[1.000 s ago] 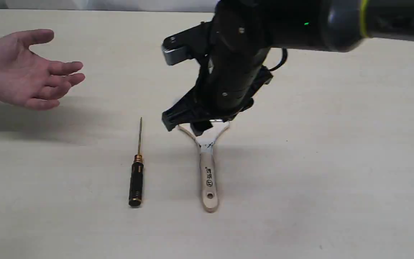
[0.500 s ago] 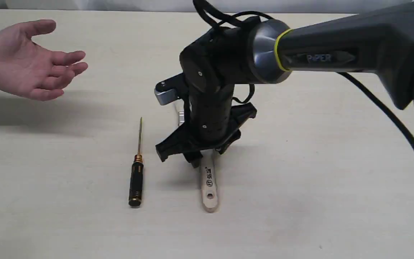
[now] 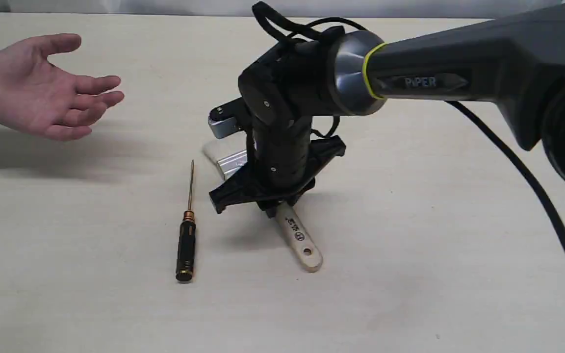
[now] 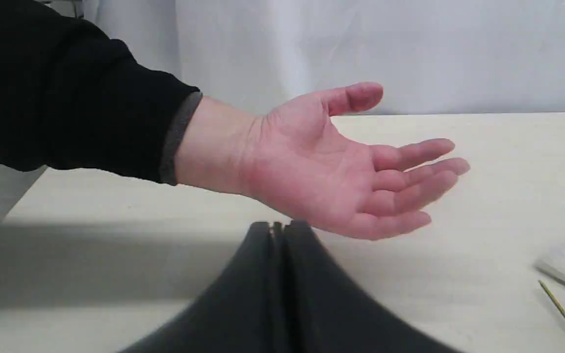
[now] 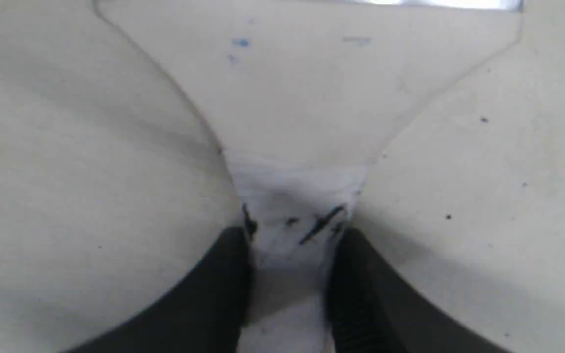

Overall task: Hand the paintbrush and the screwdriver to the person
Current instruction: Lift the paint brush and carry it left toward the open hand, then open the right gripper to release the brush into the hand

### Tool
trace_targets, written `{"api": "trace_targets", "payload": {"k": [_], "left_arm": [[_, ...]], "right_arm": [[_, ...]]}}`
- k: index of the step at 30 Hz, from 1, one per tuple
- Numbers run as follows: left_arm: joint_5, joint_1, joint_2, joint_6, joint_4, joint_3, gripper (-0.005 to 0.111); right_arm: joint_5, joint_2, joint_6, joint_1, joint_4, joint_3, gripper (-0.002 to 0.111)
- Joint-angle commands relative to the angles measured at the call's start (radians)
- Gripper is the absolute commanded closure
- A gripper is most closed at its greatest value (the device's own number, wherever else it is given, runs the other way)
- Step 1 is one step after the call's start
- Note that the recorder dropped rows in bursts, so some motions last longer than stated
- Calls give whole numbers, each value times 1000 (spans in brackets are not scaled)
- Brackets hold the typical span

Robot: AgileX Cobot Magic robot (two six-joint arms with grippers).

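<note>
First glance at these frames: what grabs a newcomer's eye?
Centre of the exterior view: the black right gripper, fingers clamped on the paintbrush at its neck. At far left the person's open hand is held out, and the screwdriver lies untouched just left of the brush.

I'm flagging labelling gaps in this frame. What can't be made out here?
- Exterior view: the right claw covers much of the paintbrush head; the handle print is too small to read.
- Exterior view: the left edge cuts off the person's hand at the wrist.
- Left wrist view: the edge cuts the screwdriver to a sliver of shaft.
</note>
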Motion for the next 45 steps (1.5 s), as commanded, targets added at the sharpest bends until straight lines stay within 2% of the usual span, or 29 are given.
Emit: {"api": "trace_targets", "payload": {"k": [1,6,14,18,23,28,33,39,41,45], "left_arm": [[-6,-8,-2,-2,-2,2,107],[-4,-8,-2,-2,-5,2,107],[-4,-8,-2,-2,-5,2,107],[-4,-8,-2,-2,-5,2,107],[-4,-8,-2,-2,-5,2,107],[-4,-8,-2,-2,-5,2,107],[-8,-8,-2,-2,-2,2,107],[-6,-8,-2,-2,-2,2,107],[-6,-8,-2,-2,-2,2,107],[-6,-8,-2,-2,-2,2,107]], "right_arm": [[49,31,-48,-3,-72,19,104],[119,-67,-87,-1,-74,19,104],[100,-356,-120,-1,-49,19,104],[28,-490,-132,-1,-48,19,104],[-181,-579,-146,-1,-10,19,104],[-470,-552,-307,46,84,19,104],[-706,-421,-326,120,84,6,104],[-596,-174,-326,146,140,-170,103],[-536,-91,-326,150,148,-256,96],[-457,10,-326,150,211,-386,68]]}}
